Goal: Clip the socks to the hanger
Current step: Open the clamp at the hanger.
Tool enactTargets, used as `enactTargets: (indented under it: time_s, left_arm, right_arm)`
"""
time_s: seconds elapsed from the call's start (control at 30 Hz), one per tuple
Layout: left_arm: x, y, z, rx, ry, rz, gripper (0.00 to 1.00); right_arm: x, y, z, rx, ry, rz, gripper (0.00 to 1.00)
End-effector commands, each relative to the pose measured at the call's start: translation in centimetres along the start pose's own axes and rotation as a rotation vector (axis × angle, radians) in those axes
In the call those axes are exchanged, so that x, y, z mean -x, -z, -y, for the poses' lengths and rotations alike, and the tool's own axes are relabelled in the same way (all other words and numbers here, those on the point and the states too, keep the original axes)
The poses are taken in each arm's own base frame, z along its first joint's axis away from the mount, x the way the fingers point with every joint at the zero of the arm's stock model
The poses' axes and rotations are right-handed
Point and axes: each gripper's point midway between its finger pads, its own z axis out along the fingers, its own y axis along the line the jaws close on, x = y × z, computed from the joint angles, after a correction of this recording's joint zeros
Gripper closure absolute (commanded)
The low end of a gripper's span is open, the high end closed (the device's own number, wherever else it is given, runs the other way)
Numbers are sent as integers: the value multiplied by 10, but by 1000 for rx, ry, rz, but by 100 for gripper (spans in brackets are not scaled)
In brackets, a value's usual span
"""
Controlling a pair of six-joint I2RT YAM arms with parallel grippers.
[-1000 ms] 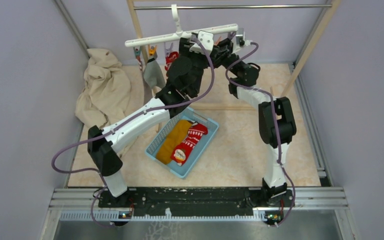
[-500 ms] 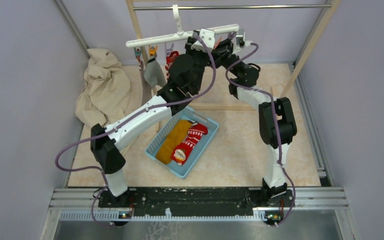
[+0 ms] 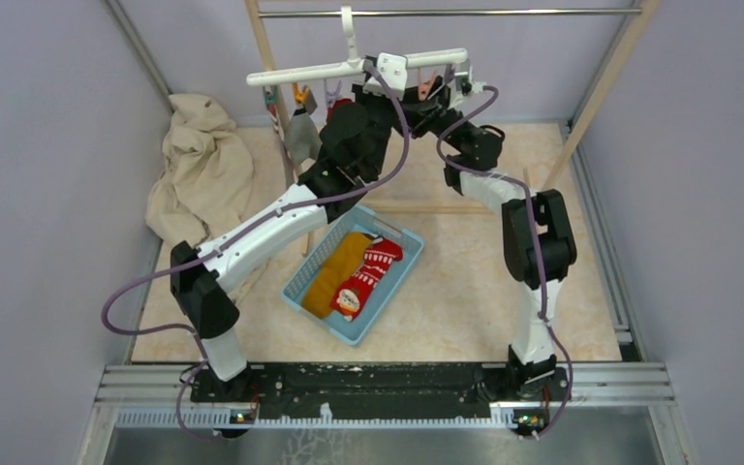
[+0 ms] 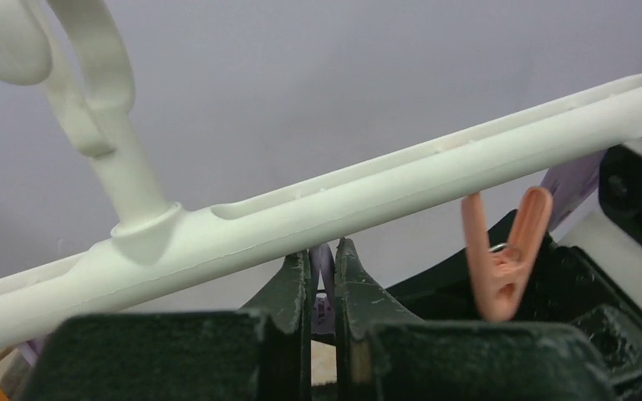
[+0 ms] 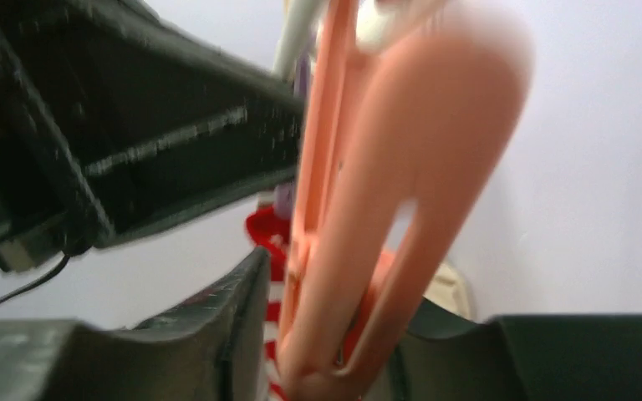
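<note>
The mustard-yellow sock [image 3: 334,273] and the red patterned sock [image 3: 370,271] lie side by side in the blue basket [image 3: 402,274] on the floor, between my two arms and well below the hanger [image 3: 320,71]. Neither is clipped yet. They look soft and light and will droop from wherever I pinch them. I'd take each one by the cuff, so that a short firm edge goes up into a peg and the rest hangs free. The hanger is stiff plastic but swings on its hook, so it wants steadying.

Up at the bar, my left pincer [image 4: 323,255] has its jaws together just under the hanger, with a thin purple peg [image 4: 324,271] nipped between them. My right pincer [image 5: 343,309] has the orange peg [image 5: 384,167] standing between its fingers. That view is blurred, and I cannot tell whether the fingers are pressing the peg or only flanking it.

A second ago my left jaws were wide apart, and now they have snapped together. My left arm has stayed almost where it was. The hanger's left end has lifted slightly, and the grey sock [image 3: 300,136] hanging there has shifted with it. The two socks in the basket have not stirred.
</note>
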Motion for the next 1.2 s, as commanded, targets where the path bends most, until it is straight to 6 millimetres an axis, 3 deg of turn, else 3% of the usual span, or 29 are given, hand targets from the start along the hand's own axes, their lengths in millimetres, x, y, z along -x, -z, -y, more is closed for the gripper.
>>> enactTargets:
  time_s: [0.0,0.13,0.3,0.63,0.93,1.1,1.17]
  left_arm:
    - [15,5,-5,-58,59,11,100]
    - [13,5,-10,-60,68,5,100]
    - [13,8,-11,-78,92,0,100]
    - [8,20,12,-203,226,-61,100]
    - [-5,38,31,-314,295,-69,100]
    - [-2,50,39,-388,343,-31,100]
    - [-3,52,41,-401,345,-27,100]
  right_arm:
    - [2,9,-35,139,134,-30,51]
    - [8,25,-28,80,150,-30,36]
    - [1,43,-24,28,154,-52,35]
    - [-20,66,-33,-15,117,-105,40]
    - [-74,113,-44,-153,-43,-195,39]
    - [-124,126,-51,-285,-60,-358,37]
    - [-134,125,-55,-303,-27,-399,37]
